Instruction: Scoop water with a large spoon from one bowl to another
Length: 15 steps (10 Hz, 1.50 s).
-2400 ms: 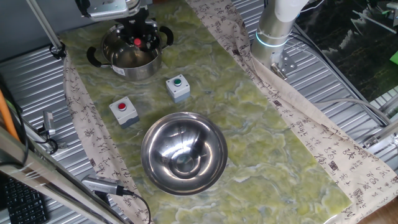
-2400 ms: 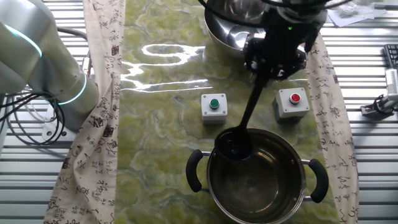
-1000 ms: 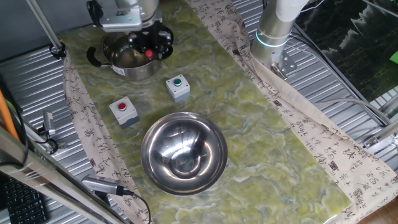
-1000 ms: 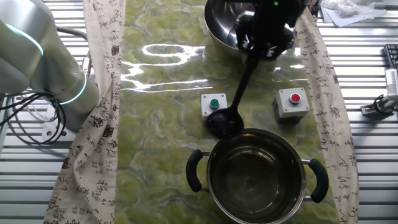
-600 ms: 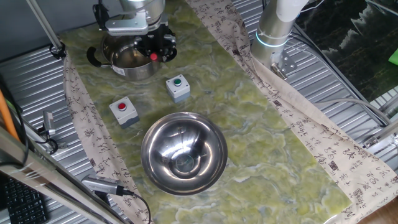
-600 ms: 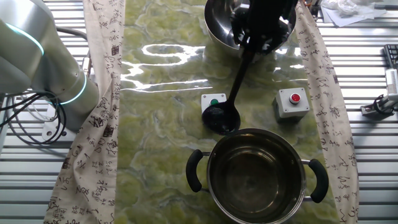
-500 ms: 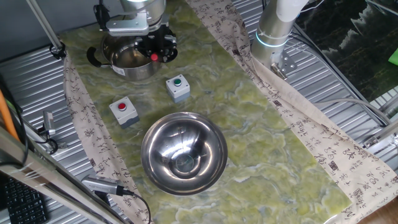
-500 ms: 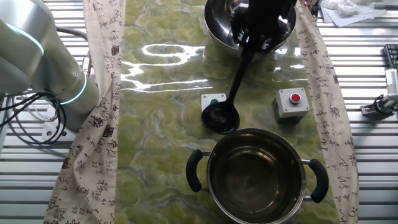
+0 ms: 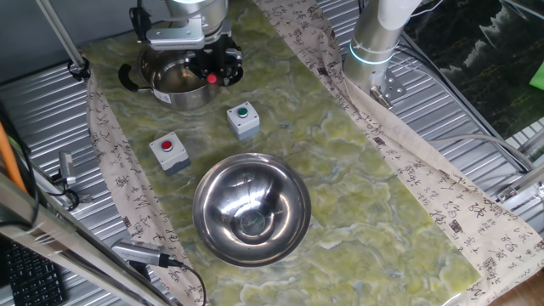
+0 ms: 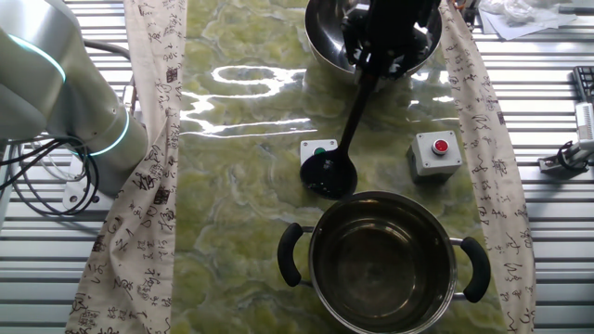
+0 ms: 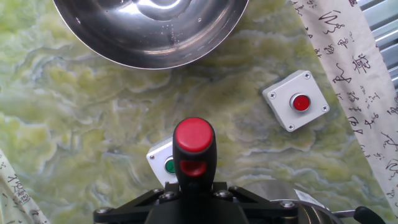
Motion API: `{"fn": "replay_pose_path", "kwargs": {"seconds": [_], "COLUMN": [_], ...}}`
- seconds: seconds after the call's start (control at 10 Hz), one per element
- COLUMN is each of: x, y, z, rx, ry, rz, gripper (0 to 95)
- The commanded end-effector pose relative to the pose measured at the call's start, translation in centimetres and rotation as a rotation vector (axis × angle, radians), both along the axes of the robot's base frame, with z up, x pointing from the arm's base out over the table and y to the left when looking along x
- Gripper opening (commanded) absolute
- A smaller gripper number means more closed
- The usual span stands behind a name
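Pot (image 10: 385, 263): we find the small black-handled steel pot at the near end of the green marbled mat in the other fixed view, upright; any water in it shows only as faint glints.
Ladle (image 10: 348, 121): we see the black ladle hanging from the gripper, cup lowest (image 10: 329, 174), clear of the pot rim and over the grey box with the green button (image 10: 317, 151). We cannot tell whether the cup holds water.
Gripper (image 10: 385, 37): pressed together on the ladle's upper handle; in the hand view the red handle end (image 11: 194, 147) stands between its black jaws.
Handling: we judge the ladle light and stiff, its plastic handle fairly smooth, so a firm hold high on the handle, as now, suits it. A filled cup would spill if tilted or jolted; it should travel level and slowly.
Mixing bowl (image 9: 251, 209): wide, mirror-shiny, handleless, well apart from the pot, beyond both button boxes.
Red-button box (image 10: 436, 151): just beside the pot, right of the ladle in the other fixed view.
Step in hand: we judge this to be the carry toward the mixing bowl.
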<state>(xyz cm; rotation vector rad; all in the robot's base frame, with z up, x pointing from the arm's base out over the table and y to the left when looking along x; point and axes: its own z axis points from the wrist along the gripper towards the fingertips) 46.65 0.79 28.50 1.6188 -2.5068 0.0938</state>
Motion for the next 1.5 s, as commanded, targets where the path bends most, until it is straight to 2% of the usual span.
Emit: {"fn": "replay_pose_path", "kwargs": {"seconds": [0.1, 0.2, 0.7, 1.0, 1.5], "x": [0.00, 0.00, 0.00, 0.00, 0.00], "y": [-0.02, -0.02, -0.02, -0.02, -0.02], "z": [0.00, 0.00, 0.00, 0.00, 0.00], "rx": [-0.002, 0.003, 0.008, 0.015, 0.030], "ry": [-0.003, -0.007, 0.011, -0.005, -0.008], "rz": [0.004, 0.008, 0.067, 0.053, 0.069], "gripper": [0.0, 0.0, 0.0, 0.0, 0.0]}}
